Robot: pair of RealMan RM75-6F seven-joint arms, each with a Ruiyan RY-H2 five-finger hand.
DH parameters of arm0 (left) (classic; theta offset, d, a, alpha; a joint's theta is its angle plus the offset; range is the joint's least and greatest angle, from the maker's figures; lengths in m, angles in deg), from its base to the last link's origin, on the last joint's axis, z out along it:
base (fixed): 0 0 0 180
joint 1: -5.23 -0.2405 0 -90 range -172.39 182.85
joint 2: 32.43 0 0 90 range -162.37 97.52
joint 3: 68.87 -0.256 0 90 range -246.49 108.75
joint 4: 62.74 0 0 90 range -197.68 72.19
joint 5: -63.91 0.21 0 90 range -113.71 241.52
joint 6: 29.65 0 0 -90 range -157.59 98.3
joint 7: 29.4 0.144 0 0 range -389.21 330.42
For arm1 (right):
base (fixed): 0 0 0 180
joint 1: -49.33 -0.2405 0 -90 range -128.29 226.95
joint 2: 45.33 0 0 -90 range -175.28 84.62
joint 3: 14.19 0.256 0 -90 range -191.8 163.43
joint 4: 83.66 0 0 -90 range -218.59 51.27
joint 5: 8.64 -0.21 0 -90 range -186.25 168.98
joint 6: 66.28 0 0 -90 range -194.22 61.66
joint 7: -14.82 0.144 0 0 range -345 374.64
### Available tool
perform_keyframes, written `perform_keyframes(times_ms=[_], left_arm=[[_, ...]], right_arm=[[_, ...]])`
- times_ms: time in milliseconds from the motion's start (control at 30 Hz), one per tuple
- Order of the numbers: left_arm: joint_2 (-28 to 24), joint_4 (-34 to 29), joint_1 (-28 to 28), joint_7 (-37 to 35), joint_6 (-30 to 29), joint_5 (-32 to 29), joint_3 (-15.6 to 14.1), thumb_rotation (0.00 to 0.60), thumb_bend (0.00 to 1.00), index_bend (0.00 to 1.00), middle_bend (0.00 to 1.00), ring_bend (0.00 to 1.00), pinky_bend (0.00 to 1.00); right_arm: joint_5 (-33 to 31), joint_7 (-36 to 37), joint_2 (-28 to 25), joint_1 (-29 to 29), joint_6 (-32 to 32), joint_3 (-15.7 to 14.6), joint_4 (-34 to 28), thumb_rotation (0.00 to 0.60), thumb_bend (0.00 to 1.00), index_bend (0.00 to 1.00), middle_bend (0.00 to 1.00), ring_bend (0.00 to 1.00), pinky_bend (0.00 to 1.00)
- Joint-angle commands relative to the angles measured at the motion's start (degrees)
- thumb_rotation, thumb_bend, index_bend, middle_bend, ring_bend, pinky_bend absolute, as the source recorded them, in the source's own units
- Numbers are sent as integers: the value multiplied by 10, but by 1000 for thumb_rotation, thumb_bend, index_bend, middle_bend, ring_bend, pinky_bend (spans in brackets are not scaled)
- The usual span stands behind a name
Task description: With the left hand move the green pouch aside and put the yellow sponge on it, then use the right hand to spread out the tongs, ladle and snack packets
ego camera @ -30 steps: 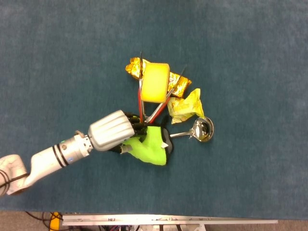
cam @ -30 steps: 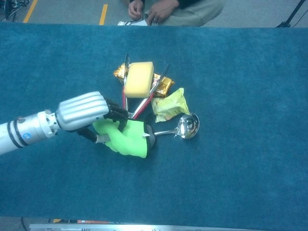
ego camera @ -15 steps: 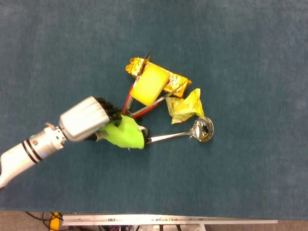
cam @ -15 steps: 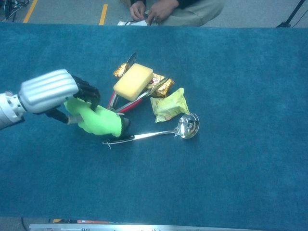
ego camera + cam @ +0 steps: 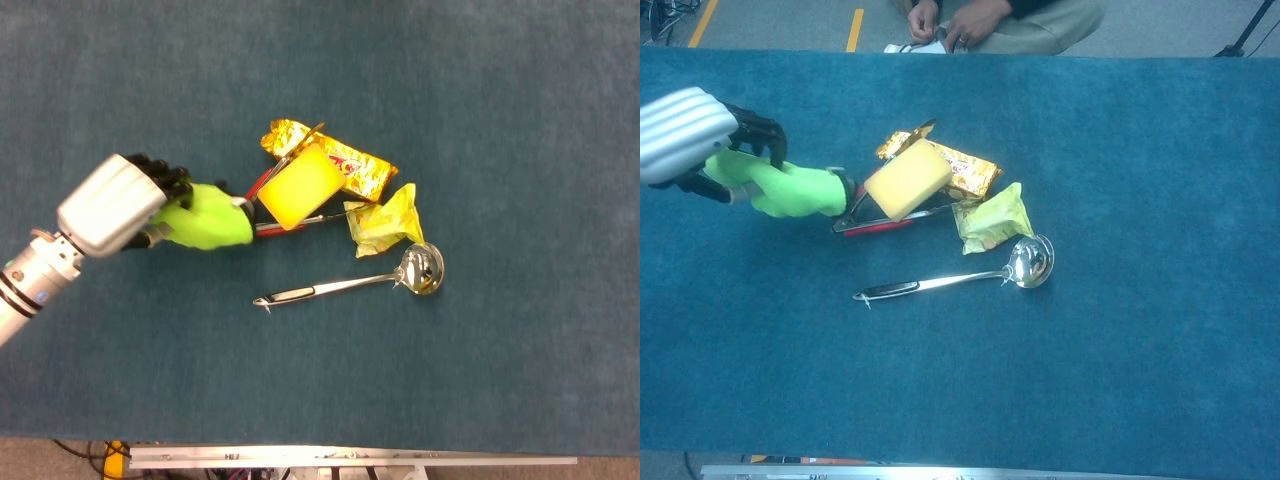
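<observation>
So I'm working over the blue cloth table (image 5: 520,120), and my left hand (image 5: 115,205) is the big thing on the left side, fingers wrapped around the left end of the green pouch (image 5: 208,217) so I can drag it clear of the pile. The pouch's right end looks to be touching the tongs (image 5: 885,222), which is probably why that red-handled pair is lying nearly flat across, pointing at the pouch. The yellow sponge (image 5: 297,187) sits tilted on top of the tongs, just right of the pouch, so it's propped up rather than flat on the cloth. I'd guess it tips off if I pull much further left. Under and behind it, on the far side, is the gold snack packet (image 5: 345,165), and the yellow-green snack packet (image 5: 385,218) is bunched just to the right, close above the ladle's bowl. The ladle (image 5: 350,285) lies on its own nearer to me, handle pointing left, free of everything else. My right hand isn't in either view; its turn comes later anyway.
</observation>
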Motion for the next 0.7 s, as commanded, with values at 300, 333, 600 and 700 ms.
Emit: perform_keyframes(times_ms=[300,333,600,700], left_arm=[[-9,33,-23,6,11,-23,9,600,371,501,420,472,566],[-8,38,-26,6,14,-26,9,600,371,501,419,472,565],[0,80,-41,14,35,-41,10,600,371,497,417,467,565],[-4,80,-43,24,68,-57,8,600,371,437,373,432,558]], right_arm=[[1,-2,0,1,-1,-1,-2,600,120,26,268,221,410],[2,-2,0,0,0,-1,-3,600,120,26,268,221,410],[4,-5,0,1,-1,-2,-6,600,120,26,268,221,410],[3,-8,1,1,-1,-2,-7,600,121,26,268,221,410]])
